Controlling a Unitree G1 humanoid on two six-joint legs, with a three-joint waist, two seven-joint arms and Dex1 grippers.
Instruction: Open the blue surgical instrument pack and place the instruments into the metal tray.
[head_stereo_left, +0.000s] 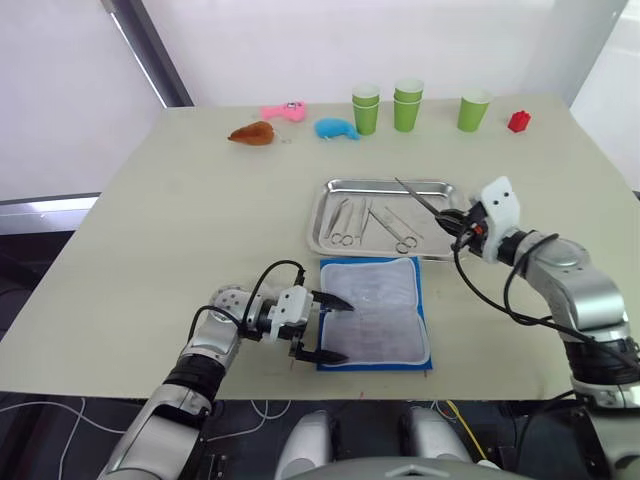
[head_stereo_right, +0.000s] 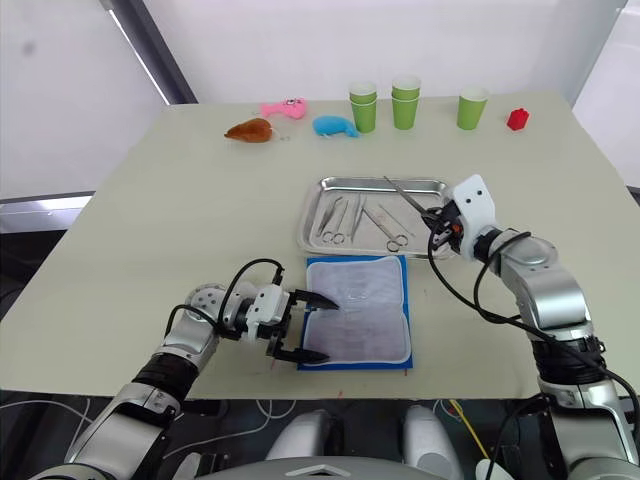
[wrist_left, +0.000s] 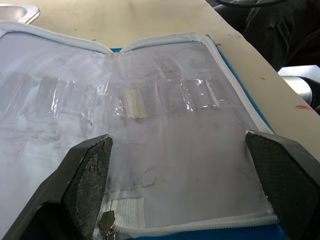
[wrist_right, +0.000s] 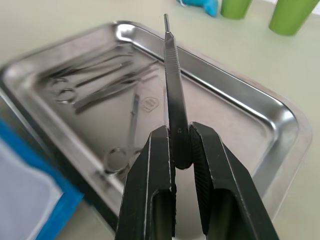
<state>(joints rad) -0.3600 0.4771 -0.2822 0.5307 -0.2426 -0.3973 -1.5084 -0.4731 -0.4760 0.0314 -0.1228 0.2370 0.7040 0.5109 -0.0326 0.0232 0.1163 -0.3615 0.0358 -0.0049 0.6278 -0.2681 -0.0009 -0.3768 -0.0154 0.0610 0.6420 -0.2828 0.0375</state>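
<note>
At the right of the frame, over the near right corner of the metal tray (head_stereo_left: 325, 200), the right gripper (wrist_right: 179, 150) is clamped on a thin dark instrument (wrist_right: 172, 85); scissors and forceps (head_stereo_left: 345, 222) lie inside. At lower centre the blue surgical instrument pack (head_stereo_left: 375, 312) lies unfolded just below the tray, the left gripper (head_stereo_left: 330, 328) spread wide at its left edge.

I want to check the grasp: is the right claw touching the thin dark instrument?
Touching. The right wrist view shows the right claw shut on the thin dark instrument, both fingers pressing its handle above the metal tray.
</note>
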